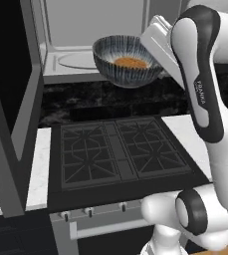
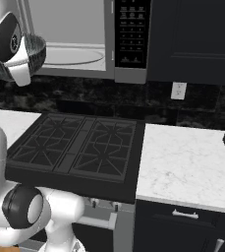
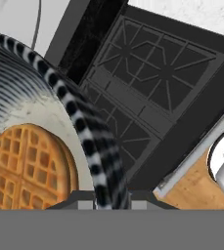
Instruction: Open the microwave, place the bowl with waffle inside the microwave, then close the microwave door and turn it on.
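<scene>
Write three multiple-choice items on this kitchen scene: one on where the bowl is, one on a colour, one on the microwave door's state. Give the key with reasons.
1. Where is the bowl?
A. resting on the stove
B. held in the air in front of the microwave opening
C. standing on the white counter

2. What colour is the waffle in the bowl?
A. orange-brown
B. green
C. white

3. How is the microwave door?
A. shut
B. taken off and lying on the stove
C. swung open to the left

Key:
1 B: the bowl hangs above the stove, its rim between the fingertips of the hand, before the microwave cavity.
2 A: the hand view shows a gridded orange-brown disc.
3 C: the light interior and turntable are exposed, and the door stands out at the left.
</scene>
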